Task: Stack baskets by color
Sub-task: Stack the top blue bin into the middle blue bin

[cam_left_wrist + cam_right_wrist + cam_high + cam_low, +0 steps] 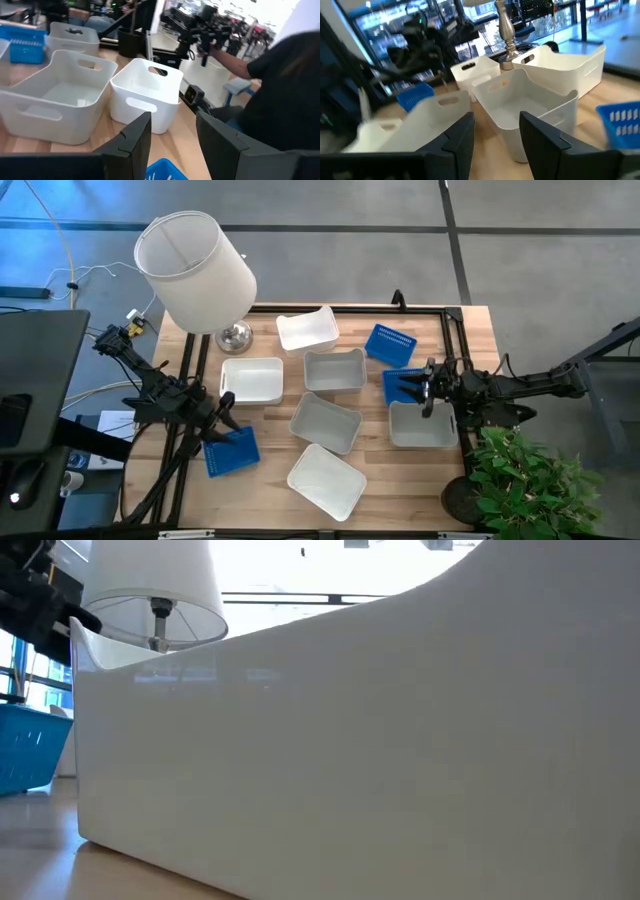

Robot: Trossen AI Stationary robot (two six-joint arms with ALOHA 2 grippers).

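Three white and three grey baskets on the wooden table [480, 330]: one at the far edge [307, 329], one beside the lamp base [251, 379], one at centre [335, 369], one nearer [326, 422], one at the near edge [326, 479], one at right [421, 426]. Three blue baskets: far right [391, 343], under the right gripper [414, 388], under the left gripper [227, 423]. Both grippers with fingers apart, gripping nothing, each hovering above a blue basket; one lamp [195, 270] at far left, one potted plant [525, 480] at near right.
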